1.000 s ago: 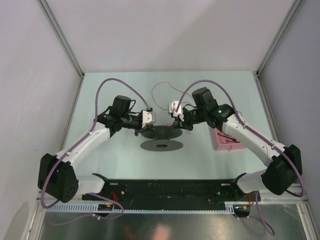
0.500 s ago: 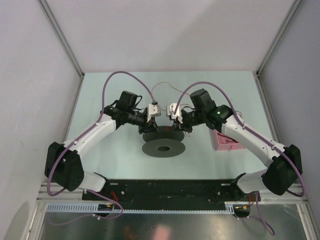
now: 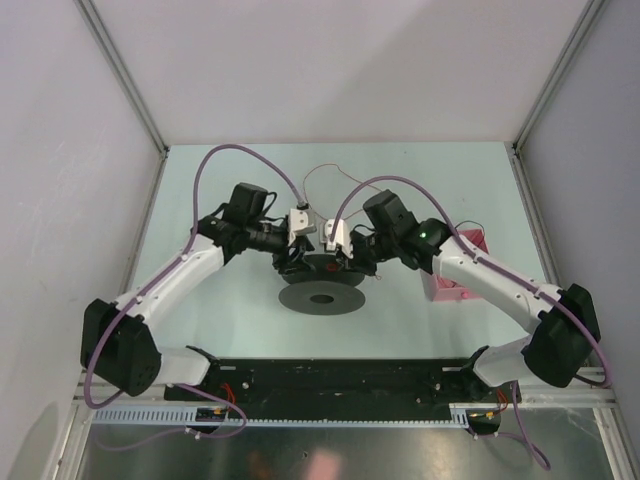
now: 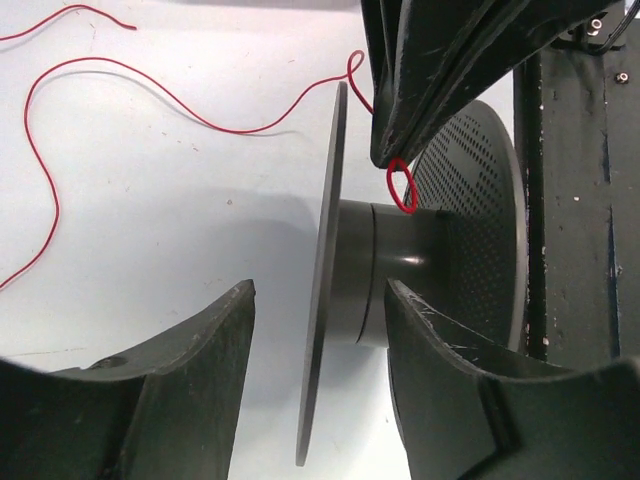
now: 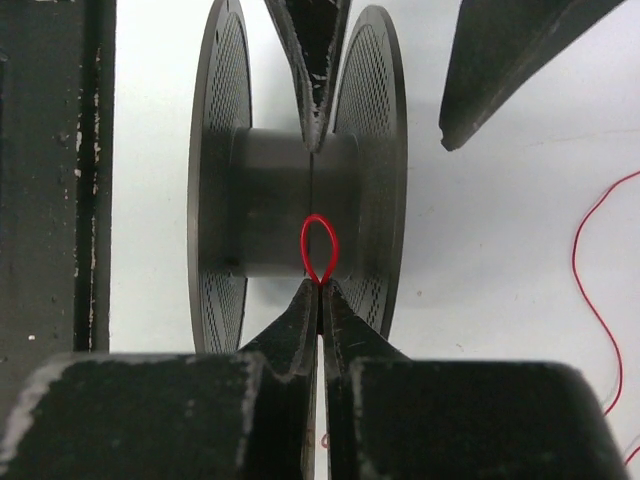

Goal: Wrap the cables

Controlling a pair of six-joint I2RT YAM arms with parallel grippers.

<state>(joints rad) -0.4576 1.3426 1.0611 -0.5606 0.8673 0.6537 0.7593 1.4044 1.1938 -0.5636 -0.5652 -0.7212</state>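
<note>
Pinches red cable loop (image 5: 317,248) in right fingers (image 5: 303,305), now moved in between flanges of black spool (image 5: 270,200) at surface (image 3: 220,300) centre; holds left fingers (image 4: 200,350) wide astride one flange. Looks ready to start winding.

Matt black spool (image 5: 280,200), probably plastic; glossy red cables (image 5: 304,243).

Left gripper (image 4: 315,300) and right gripper (image 5: 318,288) crowd the spool (image 3: 322,296) from both sides. Pink box (image 3: 456,286) blocks the right; loose cable (image 3: 320,167) crosses the far table (image 3: 230,170).
</note>
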